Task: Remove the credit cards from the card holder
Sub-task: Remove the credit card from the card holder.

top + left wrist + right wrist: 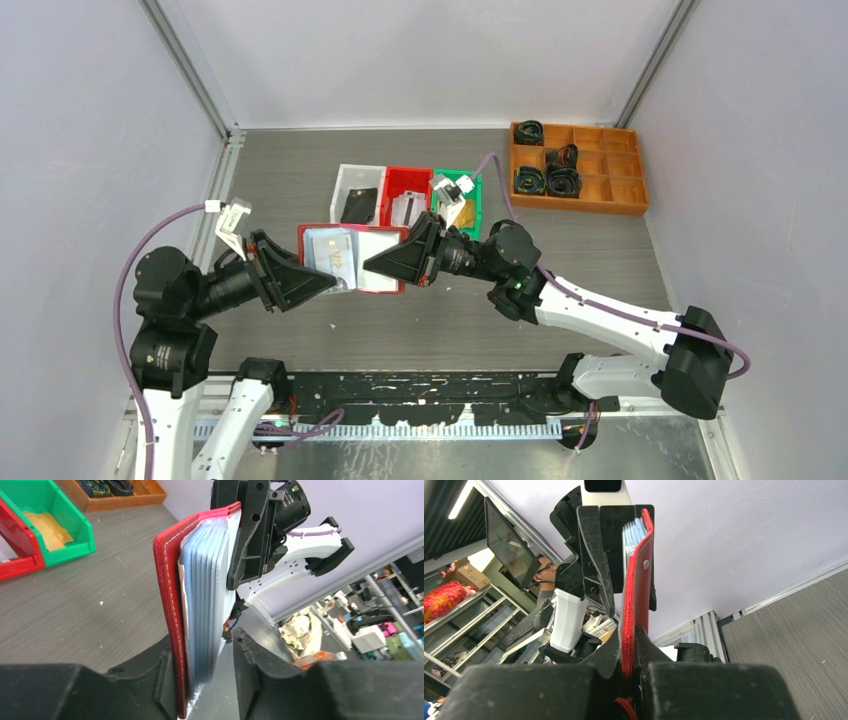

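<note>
Two grippers meet on the open card holder (380, 262). My right gripper (628, 647) pinches its red cover tight, and my left gripper (202, 655) stands part-spread around the clear sleeves (205, 605), with a gap at one finger.

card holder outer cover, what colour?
The card holder is red with pale edge stitching; best in the left wrist view.

Right fingers (661, 652) hide the end of the card holder (638, 595)
</note>
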Motion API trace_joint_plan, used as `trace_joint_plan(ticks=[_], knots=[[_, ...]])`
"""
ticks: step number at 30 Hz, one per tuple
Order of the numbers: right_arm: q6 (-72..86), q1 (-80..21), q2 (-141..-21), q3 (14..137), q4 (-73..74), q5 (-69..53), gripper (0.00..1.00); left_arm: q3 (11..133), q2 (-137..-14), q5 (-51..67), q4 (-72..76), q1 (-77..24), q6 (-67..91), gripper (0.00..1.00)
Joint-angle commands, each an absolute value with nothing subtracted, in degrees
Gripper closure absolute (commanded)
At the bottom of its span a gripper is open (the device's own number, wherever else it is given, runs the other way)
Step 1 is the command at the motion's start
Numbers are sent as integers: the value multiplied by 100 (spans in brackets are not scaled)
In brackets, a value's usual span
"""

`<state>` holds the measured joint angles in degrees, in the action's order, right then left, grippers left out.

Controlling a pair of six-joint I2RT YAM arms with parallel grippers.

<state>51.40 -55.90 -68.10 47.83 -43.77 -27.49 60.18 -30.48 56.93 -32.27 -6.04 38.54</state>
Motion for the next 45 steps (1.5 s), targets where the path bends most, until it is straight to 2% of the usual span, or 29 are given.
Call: trace_joint_plan(ticks=[1,5,11,16,18,20,21,23,26,28,32,36,42,45], knots=[[5123,-5647,-6531,4860,-4914,-2658,99,6145,-3135,5652,-2653,-607,4248,55],[5097,-5674,-6512,4860,-4913,-2663,99,5982,-3130,5659,-2221,-606,4659,54],[5082,-5708,-6504,4805,-4937,-2677,99,6016,-3203,5721,-2008,-608,4856,75],[5073,-5745,-6542,4781,-5012,-2628,99,5945,-3233,5957,-1753,-610,5206,78],[5080,-5756,-6569,4781,-5044,-2628,99,5925,-3219,5948,-1734,-608,5210,82],[5104,-5750,-6574,4784,-5013,-2617,88,5959,-3214,5818,-1889,-611,5049,89],[5109,-5749,-6562,4782,-4961,-2574,77,6000,-3202,5690,-2047,-607,4883,93],[5101,-5746,-6493,4774,-4747,-2445,65,6146,-3198,5289,-2513,-608,4381,99],[4895,-5699,-6227,4793,-4169,-2164,45,6262,-3177,4591,-3069,-606,3682,100],[4732,-5609,-5946,4849,-3636,-1846,40,6306,-3189,4238,-3378,-606,3320,100],[4317,-5230,-5369,5322,-2154,-1252,38,6388,-3370,4014,-3945,-606,2722,100],[3934,-5139,-5293,6185,-828,-1111,43,6420,-3510,3788,-4289,-609,2223,100],[4876,-5247,-6527,6833,-947,-2611,46,6582,-3681,4000,-4564,-607,2015,100],[4918,-5563,-6996,6876,-1123,-2951,49,6654,-3693,4173,-4597,-607,2021,100]])
